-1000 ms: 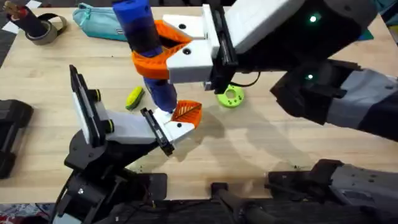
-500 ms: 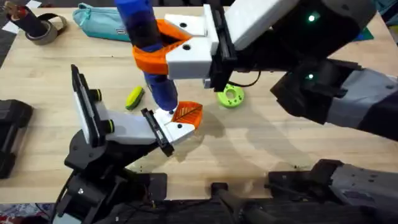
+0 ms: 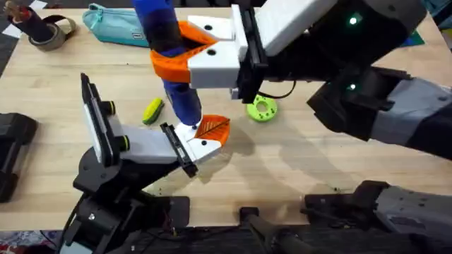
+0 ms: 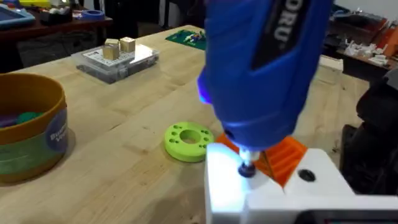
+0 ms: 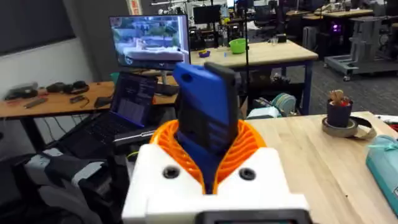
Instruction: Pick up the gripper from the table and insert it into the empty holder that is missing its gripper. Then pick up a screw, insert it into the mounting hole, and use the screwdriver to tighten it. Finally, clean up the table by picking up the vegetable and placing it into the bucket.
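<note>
The screwdriver (image 3: 169,56) is a thick bright-blue cylinder narrowing to a slimmer blue shaft, standing upright with a small metal bit at its tip (image 4: 247,168). That tip bears on the white block of the gripper (image 3: 205,137) (orange ribbed wedge) seated at the holder (image 3: 178,149). The right gripper (image 3: 185,58) clamps the handle between orange pads. The vegetable (image 3: 152,111), yellow-green, lies just beside the shaft. The left gripper is shut.
</note>
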Controlling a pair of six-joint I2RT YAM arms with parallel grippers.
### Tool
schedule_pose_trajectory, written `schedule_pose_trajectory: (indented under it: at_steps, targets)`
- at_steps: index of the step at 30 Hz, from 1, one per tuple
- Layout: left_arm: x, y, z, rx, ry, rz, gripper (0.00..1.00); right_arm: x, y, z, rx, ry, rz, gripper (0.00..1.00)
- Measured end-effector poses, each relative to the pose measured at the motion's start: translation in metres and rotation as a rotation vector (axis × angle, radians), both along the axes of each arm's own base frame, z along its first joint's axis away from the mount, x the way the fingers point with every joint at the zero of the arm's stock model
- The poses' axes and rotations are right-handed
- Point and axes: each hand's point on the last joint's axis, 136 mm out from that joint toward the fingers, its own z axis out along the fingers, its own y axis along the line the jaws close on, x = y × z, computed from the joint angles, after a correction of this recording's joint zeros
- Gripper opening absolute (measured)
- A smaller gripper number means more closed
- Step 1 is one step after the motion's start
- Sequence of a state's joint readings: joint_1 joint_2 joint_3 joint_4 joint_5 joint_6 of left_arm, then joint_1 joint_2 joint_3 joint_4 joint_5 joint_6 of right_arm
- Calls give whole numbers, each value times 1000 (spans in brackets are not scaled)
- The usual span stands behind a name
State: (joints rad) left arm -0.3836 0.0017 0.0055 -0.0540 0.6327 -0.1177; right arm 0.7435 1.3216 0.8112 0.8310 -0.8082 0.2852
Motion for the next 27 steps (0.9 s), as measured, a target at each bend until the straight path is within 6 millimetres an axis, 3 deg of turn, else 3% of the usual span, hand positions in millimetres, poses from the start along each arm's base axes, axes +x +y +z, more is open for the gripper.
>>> schedule_pose_trajectory:
  at_steps: [19, 27]
  targets:
    - [0, -1, -3, 2, 21, -3, 14, -12, 6, -4, -1, -63, 19, 47]
    - [-2, -2, -3, -1, 23, -13, 14, -22, -5, -3, 31, -56, 21, 46]
